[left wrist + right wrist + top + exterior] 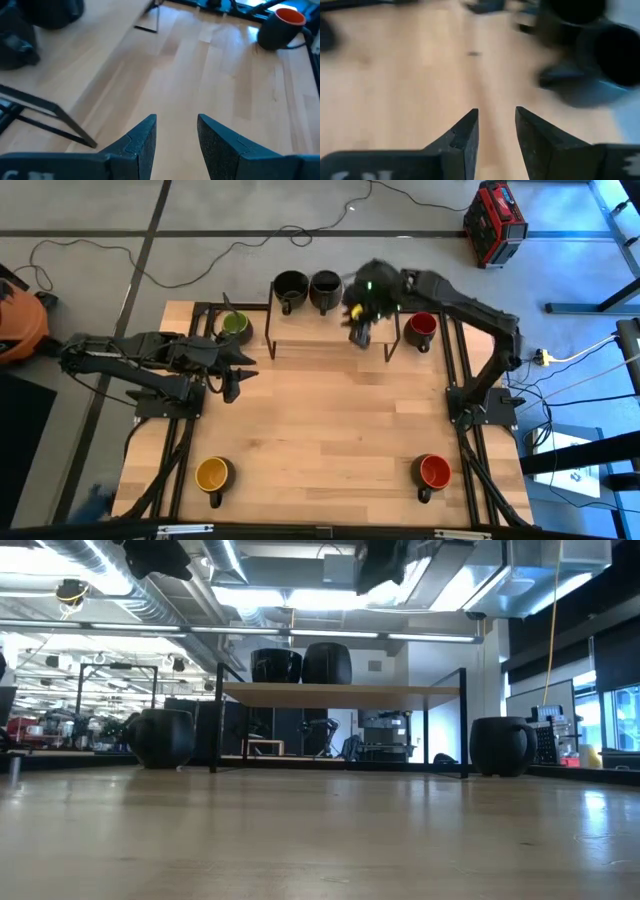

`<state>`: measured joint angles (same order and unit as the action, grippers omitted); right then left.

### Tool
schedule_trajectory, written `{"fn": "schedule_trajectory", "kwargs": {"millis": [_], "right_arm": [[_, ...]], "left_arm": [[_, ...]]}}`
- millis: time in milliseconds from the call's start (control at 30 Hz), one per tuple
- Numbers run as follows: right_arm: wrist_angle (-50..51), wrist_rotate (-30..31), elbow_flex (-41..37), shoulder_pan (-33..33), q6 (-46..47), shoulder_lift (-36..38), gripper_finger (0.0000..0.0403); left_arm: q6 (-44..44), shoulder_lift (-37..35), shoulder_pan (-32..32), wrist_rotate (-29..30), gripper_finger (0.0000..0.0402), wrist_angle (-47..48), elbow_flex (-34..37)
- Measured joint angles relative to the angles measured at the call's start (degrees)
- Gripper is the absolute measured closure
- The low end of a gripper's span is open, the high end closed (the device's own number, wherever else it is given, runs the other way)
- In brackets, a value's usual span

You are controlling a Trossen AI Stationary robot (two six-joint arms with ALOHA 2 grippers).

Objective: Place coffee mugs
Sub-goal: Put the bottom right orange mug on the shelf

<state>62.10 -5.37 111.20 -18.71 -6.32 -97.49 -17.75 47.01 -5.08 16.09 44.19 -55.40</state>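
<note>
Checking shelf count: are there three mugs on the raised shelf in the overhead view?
No. Only two black mugs sit on the shelf; the green mug and dark red mug stand beside it.

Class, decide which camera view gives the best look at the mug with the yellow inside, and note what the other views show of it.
The high view: the yellow mug sits near the table's front left corner, its yellow inside and handle plain from above. The low view and the left wrist view do not show it; the right wrist view shows only part of it, dark and blurred, at the left edge.

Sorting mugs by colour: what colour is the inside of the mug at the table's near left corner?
Yellow inside; the mug shows best in the high view.
</note>
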Motion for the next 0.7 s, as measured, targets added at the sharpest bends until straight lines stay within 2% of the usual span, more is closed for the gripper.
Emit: {"fn": "schedule_trajectory", "kwargs": {"millis": [167,433,567,700], "right_arm": [[-2.7,-0.2,-5.8,10.0,4.1,3.2,0.0288],[-16.9,4.8,-27.0,22.1,19.7,12.3,0.0288],[-16.9,7.5,-33.1,28.9,28.7,16.0,0.0288],[-14.4,10.3,-35.2,36.0,36.0,18.9,0.0288]], "left_arm": [[-0.4,2.9,-1.4,-0.3,0.0265,-0.2,0.0],[-1.4,9.1,-3.7,-2.1,0.0265,-1.2,0.0],[-1.7,11.5,-5.2,-2.4,0.0265,-4.9,0.0],[-2.3,13.7,-6.5,-3.8,0.0265,-10.2,0.0]]}}
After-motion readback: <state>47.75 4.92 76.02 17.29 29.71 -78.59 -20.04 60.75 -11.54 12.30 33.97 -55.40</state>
